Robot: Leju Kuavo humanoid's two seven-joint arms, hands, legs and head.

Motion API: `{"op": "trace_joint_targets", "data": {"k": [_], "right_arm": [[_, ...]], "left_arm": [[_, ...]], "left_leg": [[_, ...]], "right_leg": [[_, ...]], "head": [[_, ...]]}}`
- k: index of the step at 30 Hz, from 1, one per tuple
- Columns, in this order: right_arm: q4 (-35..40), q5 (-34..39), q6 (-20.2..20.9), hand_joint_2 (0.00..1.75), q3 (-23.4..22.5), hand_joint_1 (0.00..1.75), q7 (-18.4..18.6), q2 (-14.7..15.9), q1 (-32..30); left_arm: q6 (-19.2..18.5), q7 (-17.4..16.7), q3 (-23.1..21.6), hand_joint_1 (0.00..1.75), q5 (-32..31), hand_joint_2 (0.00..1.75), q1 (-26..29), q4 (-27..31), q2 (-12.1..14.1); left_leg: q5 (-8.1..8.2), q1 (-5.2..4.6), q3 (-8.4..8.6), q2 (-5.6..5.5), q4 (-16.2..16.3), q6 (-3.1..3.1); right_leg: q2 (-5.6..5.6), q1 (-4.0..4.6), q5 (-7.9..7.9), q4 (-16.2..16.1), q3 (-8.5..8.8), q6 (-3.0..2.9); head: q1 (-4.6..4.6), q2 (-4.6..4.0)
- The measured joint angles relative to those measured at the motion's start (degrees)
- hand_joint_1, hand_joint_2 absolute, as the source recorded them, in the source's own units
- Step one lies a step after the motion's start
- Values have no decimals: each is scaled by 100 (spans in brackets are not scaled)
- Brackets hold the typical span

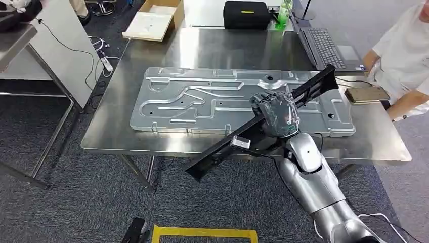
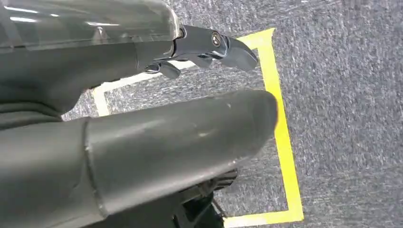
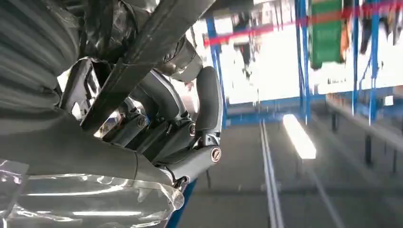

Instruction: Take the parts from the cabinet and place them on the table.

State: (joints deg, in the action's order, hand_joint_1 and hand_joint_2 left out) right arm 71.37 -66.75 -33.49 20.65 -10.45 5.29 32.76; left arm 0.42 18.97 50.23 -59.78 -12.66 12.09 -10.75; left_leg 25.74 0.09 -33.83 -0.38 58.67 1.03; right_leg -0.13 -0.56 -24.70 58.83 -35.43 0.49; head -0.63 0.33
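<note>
Your right hand (image 1: pixel 275 114) grasps a long black part (image 1: pixel 263 124) over the near edge of the steel table (image 1: pixel 202 48). You see grey carpet (image 1: pixel 76 202) around and yellow tape (image 1: pixel 202 234) below. On the table lies a big metal panel (image 1: pixel 202 101). The part runs diagonally, its far end pointing right toward a laptop (image 1: pixel 326 48). Your left hand (image 2: pixel 142 118) hangs over the carpet, fingers (image 2: pixel 216 45) apart, grasping nothing.

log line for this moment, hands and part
right hand: grips long black part over table | left hand: holds nothing, over floor
</note>
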Motion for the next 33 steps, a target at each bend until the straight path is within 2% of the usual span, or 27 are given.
{"op": "trace_joint_targets", "data": {"k": [1,2,3,5,6,7,8,10,11,12,13,15,17,18,19,20,21,22,23,24,26,27,28,29,31,32,33], "right_arm": [[-39,0,108,175,0,175,17,33,66],[-92,0,136,175,0,175,28,61,154],[-154,-20,171,175,0,175,37,77,257],[-304,-37,219,175,0,175,66,135,384],[-400,-42,295,175,0,175,76,168,433],[-481,-42,333,175,0,175,92,186,474],[-564,-42,379,175,0,175,92,212,536],[-658,-42,399,175,4,175,81,243,684],[-707,-48,388,175,7,175,55,258,777],[-782,-93,359,175,24,175,22,269,853],[-816,-120,335,175,31,175,7,282,896],[-908,-153,270,175,46,175,-33,317,907],[-988,-144,263,175,68,175,-44,328,977],[-1027,-94,287,175,70,175,-46,337,1036],[-1061,-48,322,175,70,175,-55,339,1092],[-1106,23,394,175,72,175,-61,339,1139],[-1135,66,416,175,72,175,-61,339,1160],[-1161,90,425,175,70,175,-61,341,1169],[-1191,98,423,175,72,175,-61,345,1178],[-1211,98,414,175,72,175,-59,350,1195],[-1251,107,407,175,72,175,-41,361,1276],[-1270,116,407,175,72,175,-39,369,1315],[-1307,120,409,175,72,175,-33,410,1378],[-1338,120,407,175,70,175,-24,437,1402],[-1414,111,399,175,68,175,-20,485,1432],[-1441,100,390,175,68,175,-26,501,1456],[-1478,98,370,175,68,175,-39,533,1502]], "left_arm": [[-9,0,0,0,0,0,-2,-2,-9],[-22,2,0,0,0,0,-10,0,-13],[-26,2,0,0,0,0,-18,0,-15],[-37,2,0,0,0,0,-19,0,-20],[-39,2,0,0,0,0,-9,0,-20],[-39,2,0,0,0,0,-2,0,-20],[-42,2,0,0,0,0,3,0,-20],[-46,2,0,0,-7,0,-1,0,-28],[-50,2,0,0,-18,0,-7,0,-31],[-54,2,-2,0,-19,0,-19,0,-31],[-55,-4,-2,0,-24,0,-26,0,-31],[-55,-11,-4,0,-33,0,-31,0,-31],[-61,-13,-7,0,-35,0,-30,0,-31],[-61,-13,-7,0,-35,0,-32,0,-31],[-63,-13,-7,0,-35,0,-37,-2,-33],[-70,-13,-7,0,-35,0,-36,0,-33],[-70,-13,-7,0,-35,0,-31,-2,-33],[-72,-13,-7,0,-37,0,-24,-2,-33],[-74,-13,-7,0,-39,0,-19,0,-33],[-79,-13,-7,0,-44,0,-21,0,-35],[-79,-9,-9,0,-55,0,-35,0,-35],[-79,-4,-11,0,-68,0,-41,0,-33],[-79,11,-11,0,-81,0,-55,0,-33],[-79,15,-13,0,-81,0,-58,0,-33],[-81,28,-13,0,-83,0,-43,-2,-35],[-81,37,-15,0,-85,0,-40,0,-50],[-81,48,-15,0,-90,0,-57,0,-55]], "left_leg": [[-55,65,34,10,-81,64],[-76,58,39,10,-108,89],[-84,60,30,16,-107,114],[-84,58,24,13,-105,119],[-82,58,22,7,-98,121],[-81,59,22,1,-91,120],[-74,60,20,-5,-73,113],[-33,63,20,-13,-21,84],[-5,64,17,-11,13,51],[10,19,-25,-13,33,17],[6,25,-40,-16,45,2],[-11,37,-31,-15,9,-50],[59,51,-65,-10,62,-110],[224,55,-145,3,294,-129],[436,55,-323,4,686,-139],[662,55,-568,4,1212,-148],[794,55,-775,4,1628,-150],[796,54,-900,4,1844,-141],[669,51,-885,4,1765,-120],[455,48,-762,4,1464,-91],[-65,16,-317,4,479,12],[-80,-8,-197,9,172,85],[-63,-24,-123,13,42,85],[-66,-38,-139,12,61,79],[-95,-40,-131,4,19,113],[-158,36,-76,20,-91,129],[-178,25,-56,13,-127,151]], "right_leg": [[2,15,-27,18,-23,39],[8,-5,-129,141,-64,62],[9,-11,-332,442,-196,72],[9,-24,-747,1350,-611,113],[8,-27,-835,1708,-791,131],[8,-39,-786,1772,-835,138],[8,-54,-594,1556,-751,143],[7,-82,-85,644,-303,145],[9,-96,23,177,-107,144],[17,-49,-64,115,-53,128],[27,-40,-37,107,-72,73],[23,-16,-50,106,-80,15],[14,-54,-19,62,-66,-69],[13,-52,-19,63,-67,-100],[12,-48,-18,64,-69,-129],[11,-37,-22,65,-68,-140],[11,-22,-26,67,-66,-147],[12,-8,-29,68,-62,-151],[12,4,-32,69,-55,-155],[14,14,-33,69,-49,-156],[17,40,-39,70,-22,-155],[11,24,-41,66,-27,-152],[14,67,-44,89,-59,-116],[4,36,-22,74,-71,-80],[1,30,-1,33,-48,-18],[1,50,-45,52,-58,15],[14,35,-143,176,-101,43]], "head": [[-2,0],[6,0],[2,0],[2,0],[7,0],[7,0],[4,0],[4,0],[7,0],[9,0],[-2,0],[2,0],[0,0],[2,0],[0,0],[0,0],[2,0],[2,0],[2,0],[2,0],[2,0],[2,0],[2,0],[2,0],[4,0],[-2,0],[17,0]]}}
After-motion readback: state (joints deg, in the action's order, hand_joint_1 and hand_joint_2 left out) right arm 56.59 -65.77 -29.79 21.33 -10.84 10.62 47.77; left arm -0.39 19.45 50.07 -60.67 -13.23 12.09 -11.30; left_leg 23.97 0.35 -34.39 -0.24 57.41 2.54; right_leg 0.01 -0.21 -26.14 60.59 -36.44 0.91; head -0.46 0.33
